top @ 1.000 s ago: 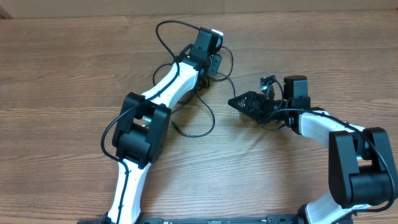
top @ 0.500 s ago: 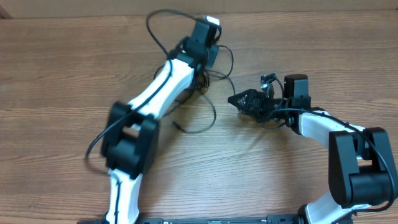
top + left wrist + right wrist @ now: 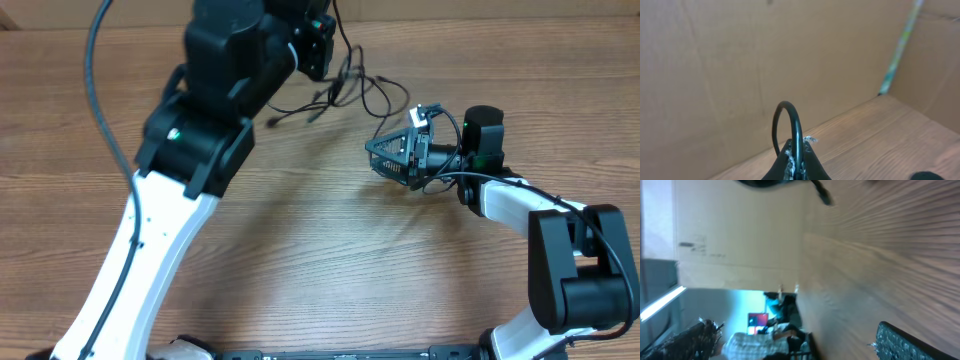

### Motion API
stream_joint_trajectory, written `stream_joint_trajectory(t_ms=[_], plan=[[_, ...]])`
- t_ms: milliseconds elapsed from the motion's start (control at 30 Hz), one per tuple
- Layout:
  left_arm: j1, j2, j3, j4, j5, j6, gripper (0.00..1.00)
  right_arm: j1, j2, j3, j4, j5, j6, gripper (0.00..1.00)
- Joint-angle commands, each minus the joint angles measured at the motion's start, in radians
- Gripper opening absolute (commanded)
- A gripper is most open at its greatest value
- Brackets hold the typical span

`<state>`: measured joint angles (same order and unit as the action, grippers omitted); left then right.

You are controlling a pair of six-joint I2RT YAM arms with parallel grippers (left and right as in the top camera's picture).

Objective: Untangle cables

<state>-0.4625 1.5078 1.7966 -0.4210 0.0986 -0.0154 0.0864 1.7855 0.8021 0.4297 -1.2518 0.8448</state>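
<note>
The counter (image 3: 300, 250) is wood, with a cardboard wall (image 3: 715, 75) along its far edge. My left arm (image 3: 200, 120) rears high over the counter's left half and hides much of it from overhead.

My right claw (image 3: 395, 158) sits low near the wood, released, its fingers spread wide and pointing left. My left claw (image 3: 797, 159) is up near the far wall, clenched on the cables (image 3: 352, 88). In its wrist view one black loop (image 3: 790, 125) arches up out of the shut tips.

From the left claw the rest of the bunch hangs down and to its right in thin strands. I cannot tell whether the lowest ends touch the wood. Those strands lie just ahead of my right claw's tips and a little to the far side. Their long run slants from the left claw down toward the right one.

I judge the right claw the nearer free one for taking a strand. Nothing stands between it and the bunch.
</note>
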Motion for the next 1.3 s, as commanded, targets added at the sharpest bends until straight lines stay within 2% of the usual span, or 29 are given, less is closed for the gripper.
stream_joint_trajectory(t_ms=[0,300,400,500,633,767,900,1267], plan=[[0.004,-0.057,0.014,0.002,0.071,0.031,0.04,-0.002,0.005,-0.003,0.056,-0.081,0.108,1.00],[0.004,-0.182,0.014,-0.024,0.096,0.045,0.04,0.011,0.005,-0.003,0.082,-0.045,0.184,1.00],[0.004,-0.198,0.014,-0.017,0.043,0.030,0.04,0.044,0.005,-0.003,0.082,-0.047,0.184,1.00],[0.004,-0.199,0.014,-0.025,0.055,0.021,0.04,0.097,0.005,-0.003,0.082,-0.010,0.185,1.00],[0.004,-0.199,0.014,-0.047,0.060,-0.016,0.04,0.175,0.005,-0.003,0.086,0.107,0.235,1.00],[0.004,-0.199,0.014,-0.058,0.061,-0.016,0.04,0.235,0.005,-0.003,0.165,0.152,0.269,1.00],[0.004,-0.200,0.014,-0.064,0.120,-0.019,0.04,0.276,0.005,-0.003,0.190,0.264,0.339,1.00],[0.004,-0.247,0.014,-0.053,0.153,-0.043,0.04,0.383,0.005,-0.003,0.183,0.612,0.337,1.00]])
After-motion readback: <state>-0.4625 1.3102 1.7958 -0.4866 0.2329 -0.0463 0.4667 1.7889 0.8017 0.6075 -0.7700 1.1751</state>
